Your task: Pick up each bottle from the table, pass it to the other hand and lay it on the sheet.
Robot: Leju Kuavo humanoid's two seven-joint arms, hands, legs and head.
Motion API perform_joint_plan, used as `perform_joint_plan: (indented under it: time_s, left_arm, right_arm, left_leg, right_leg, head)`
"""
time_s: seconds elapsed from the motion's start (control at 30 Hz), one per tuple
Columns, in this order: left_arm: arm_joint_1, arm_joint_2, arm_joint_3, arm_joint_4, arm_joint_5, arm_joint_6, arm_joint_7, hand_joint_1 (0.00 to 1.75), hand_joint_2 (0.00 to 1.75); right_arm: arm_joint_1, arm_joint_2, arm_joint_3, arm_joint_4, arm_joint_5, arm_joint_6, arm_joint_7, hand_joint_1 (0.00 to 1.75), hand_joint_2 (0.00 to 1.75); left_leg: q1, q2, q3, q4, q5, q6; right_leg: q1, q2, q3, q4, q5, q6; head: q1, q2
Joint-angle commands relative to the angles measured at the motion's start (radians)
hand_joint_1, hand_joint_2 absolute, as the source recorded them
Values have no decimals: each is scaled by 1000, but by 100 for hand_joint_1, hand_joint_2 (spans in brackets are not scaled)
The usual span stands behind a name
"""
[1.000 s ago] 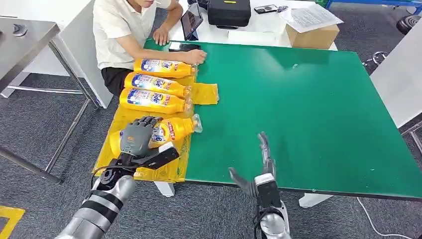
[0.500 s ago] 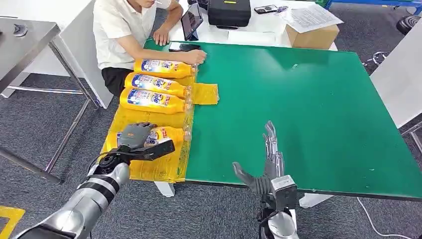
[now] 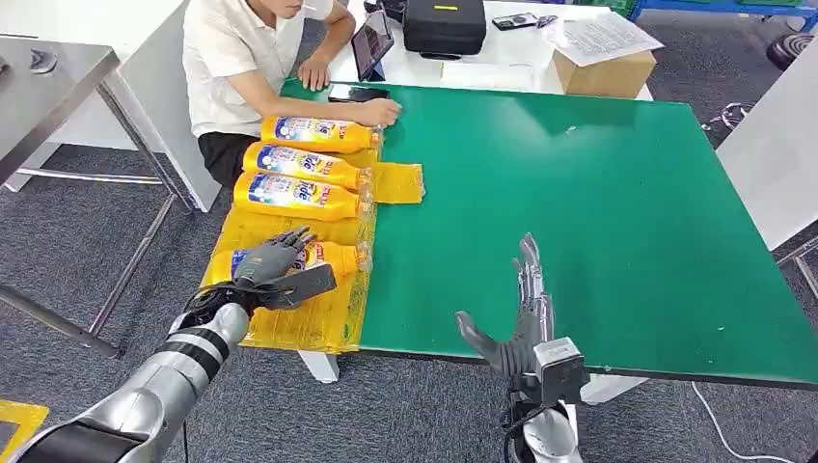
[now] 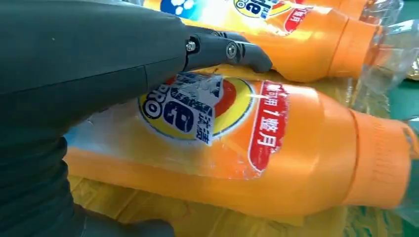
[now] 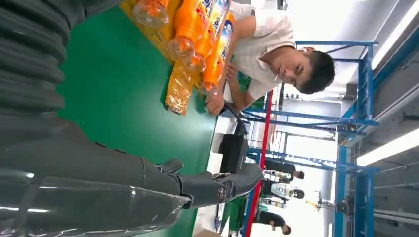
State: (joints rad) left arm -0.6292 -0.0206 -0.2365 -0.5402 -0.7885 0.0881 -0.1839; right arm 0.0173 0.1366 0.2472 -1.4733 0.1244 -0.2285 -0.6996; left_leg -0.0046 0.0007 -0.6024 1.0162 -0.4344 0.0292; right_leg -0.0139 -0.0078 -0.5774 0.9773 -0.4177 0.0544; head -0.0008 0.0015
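Your left hand [image 3: 273, 262] lies over the nearest orange plastic detergent bottle [image 3: 323, 257], fingers fanned across the label. From the left wrist view the fingers lie along the bottle's upper side, but you cannot tell whether the hand holds it or only rests on it. The bottle lies flat on the crinkled yellow plastic sheet [image 3: 289, 326], at the near-left corner of the green counter [image 3: 598, 212], cap pointing toward the counter's middle.

Your right hand [image 3: 521, 318] stands at the near edge, fingers straight and spread, holding nothing.

Risks, as judged:
- Lifting the left hand with a finger caught on the peeling label could drag the bottle.
- The bottle is round; a sideways nudge could roll it off the sheet's near edge, which overhangs the counter.
- Three matching orange bottles [image 3: 299, 164] lie just beyond it; a wide withdrawal could knock the closest.
- A seated person [image 3: 241, 58] has a hand by the farthest bottle's cap; keep your arm clear.
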Motion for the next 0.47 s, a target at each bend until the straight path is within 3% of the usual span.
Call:
perform_joint_plan:
  time_s: [0.03, 0.27, 0.4, 0.47]
  left_arm:
    - [41, -14, 75, -5, 187, -199, -150, 0, 175]
    - [160, 14, 7, -273, 420, -342, -185, 0, 175]
    - [199, 20, -13, -378, 472, -324, -184, 0, 175]
    - [247, 6, -15, -495, 490, -208, -227, 0, 175]
  right_arm:
    - [-32, -15, -3, 52, -16, 9, 1, 0, 175]
    - [-37, -35, 20, 63, -20, -13, 1, 0, 175]
    - [-26, -39, 17, 52, -24, -13, 1, 0, 175]
    - [-12, -39, 11, 40, -16, -29, 1, 0, 175]
  left_leg:
    - [1, 2, 4, -1, -1, -2]
    - [0, 0, 6, -2, -1, -1]
    - [1, -1, 5, -1, -1, -2]
    - [1, -2, 4, -1, -1, -3]
  right_leg:
    - [1, 3, 3, -1, 0, -3]
    - [0, 1, 5, -1, 0, -2]
    - [1, -1, 5, -1, -1, -2]
    - [1, -1, 5, -1, -1, -3]
  head:
    - [0, 0]
    - [0, 0]
    - [0, 0]
    - [0, 0]
